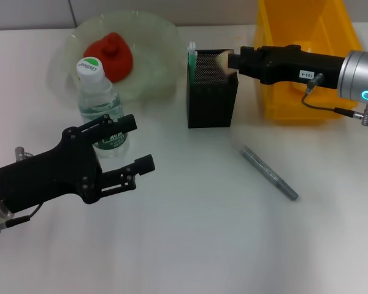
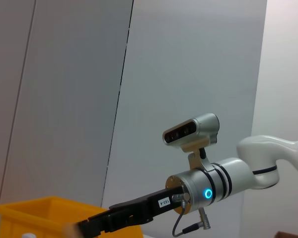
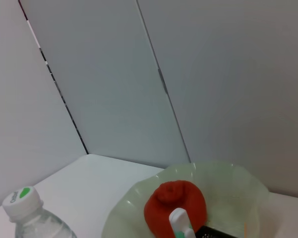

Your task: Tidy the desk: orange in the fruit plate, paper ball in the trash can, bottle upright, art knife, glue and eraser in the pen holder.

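My right gripper is shut on the tan eraser and holds it just above the rim of the black mesh pen holder. The mint-green art knife stands in the holder's left corner. The grey glue stick lies on the white desk to the right of and nearer than the holder. The bottle stands upright. My left gripper is open right beside it, the upper finger in front of its label. The orange lies in the green fruit plate. The paper ball is hidden.
The yellow trash can stands at the back right, behind my right arm. The pen holder stands between the plate and the can. The right wrist view shows the orange, the plate and the bottle cap.
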Action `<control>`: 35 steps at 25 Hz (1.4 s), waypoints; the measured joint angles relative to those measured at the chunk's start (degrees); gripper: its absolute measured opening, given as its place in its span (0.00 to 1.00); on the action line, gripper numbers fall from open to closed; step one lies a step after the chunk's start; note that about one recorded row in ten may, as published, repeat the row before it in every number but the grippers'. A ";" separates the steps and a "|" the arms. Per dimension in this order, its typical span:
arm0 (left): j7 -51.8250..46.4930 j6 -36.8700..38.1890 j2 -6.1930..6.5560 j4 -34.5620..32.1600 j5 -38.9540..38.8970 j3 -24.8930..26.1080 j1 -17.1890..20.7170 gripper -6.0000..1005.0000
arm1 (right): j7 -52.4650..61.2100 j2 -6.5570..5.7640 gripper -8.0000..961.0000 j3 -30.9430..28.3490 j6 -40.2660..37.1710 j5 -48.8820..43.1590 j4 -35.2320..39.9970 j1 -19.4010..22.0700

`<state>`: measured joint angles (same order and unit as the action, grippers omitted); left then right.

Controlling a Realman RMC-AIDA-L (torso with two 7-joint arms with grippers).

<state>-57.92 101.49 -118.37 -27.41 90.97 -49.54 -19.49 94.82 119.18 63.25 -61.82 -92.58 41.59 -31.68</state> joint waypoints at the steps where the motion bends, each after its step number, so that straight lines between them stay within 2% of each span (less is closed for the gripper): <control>1: 0.04 0.02 0.01 0.19 0.00 0.02 0.06 0.80 | -0.05 -0.01 0.27 -0.02 0.02 0.00 -0.02 -0.01; 3: 0.14 0.02 0.05 0.28 0.00 0.05 0.17 0.80 | -0.07 -0.01 0.27 -0.01 0.03 0.00 -0.03 -0.02; 5: 0.21 0.06 0.07 0.28 0.00 0.06 0.26 0.80 | -0.10 -0.01 0.45 0.00 0.04 0.00 -0.04 -0.03; 11: 0.29 0.11 0.07 0.35 0.00 -0.02 0.27 0.80 | 0.56 -0.01 0.56 0.00 -1.52 0.00 1.36 0.31; 14: 0.08 0.26 0.07 0.21 0.16 -0.11 0.24 0.80 | 2.36 -0.02 0.56 -0.02 -3.37 -0.53 3.50 0.98; 15: -0.10 0.79 0.08 0.13 0.29 -0.21 0.17 0.80 | 6.51 -0.06 0.56 -0.15 -5.69 -3.08 8.05 2.06; 16: -0.10 0.79 0.08 0.13 0.29 -0.21 0.17 0.80 | 6.51 -0.06 0.56 -0.15 -5.69 -3.08 8.05 2.06; 18: -0.84 1.89 0.07 0.02 0.41 -0.66 -0.23 0.80 | 15.56 -0.09 0.56 -0.21 -9.94 -10.51 18.20 3.63; 19: -1.22 2.34 0.07 -0.04 0.45 -0.95 -0.52 0.80 | 15.56 -0.09 0.56 -0.21 -9.94 -10.51 18.20 3.63; 20: -1.63 2.82 0.09 -0.19 0.81 -1.38 -0.98 0.80 | 22.95 -0.10 0.56 -0.30 -14.31 -17.00 25.37 3.89; 21: -1.63 2.82 0.09 -0.19 0.81 -1.38 -0.98 0.80 | 22.95 -0.10 0.56 -0.30 -14.31 -17.00 25.37 3.89; 22: -1.77 2.91 0.10 -0.33 0.93 -1.50 -1.15 0.80 | 27.03 -0.09 0.56 -0.45 -17.01 -20.45 29.51 3.64; 24: -1.96 2.92 0.08 -0.49 1.12 -1.66 -1.33 0.80 | 36.17 -0.17 0.55 -0.71 -23.84 -27.74 36.64 1.59; 25: -2.25 2.94 0.04 -0.70 1.18 -1.88 -1.81 0.80 | 43.54 -0.50 0.55 -0.97 -30.27 -33.93 41.42 -1.45; 26: -2.25 2.94 0.04 -0.70 1.18 -1.88 -1.81 0.80 | 43.54 -0.50 0.55 -0.97 -30.27 -33.93 41.42 -1.45; 27: -2.27 2.95 0.05 -0.72 1.18 -1.89 -2.07 0.80 | 50.50 -1.00 0.55 -0.89 -37.49 -40.70 44.27 -6.02; 28: -2.27 2.95 0.05 -0.72 1.18 -1.89 -2.07 0.80 | 50.50 -1.00 0.55 -0.89 -37.49 -40.70 44.27 -6.02; 29: -2.27 2.94 0.05 -0.72 1.18 -1.98 -2.19 0.80 | 53.09 -1.21 0.55 -0.79 -40.81 -43.92 44.58 -8.42; 30: -2.28 2.94 0.04 -0.72 1.18 -2.18 -2.28 0.80 | 56.74 -1.20 0.55 -0.15 -46.37 -49.97 43.45 -12.89; 31: -2.28 2.94 0.04 -0.72 1.18 -2.18 -2.28 0.80 | 56.74 -1.20 0.55 -0.15 -46.37 -49.97 43.45 -12.89; 35: -2.29 2.81 -0.03 -0.72 1.18 -2.56 -2.41 0.80 | 60.71 0.12 0.55 4.33 -47.18 -59.74 38.52 -17.87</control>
<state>-60.21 104.30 -118.40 -28.12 92.15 -52.10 -21.89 155.54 119.30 67.58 -109.00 -152.32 80.11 -49.55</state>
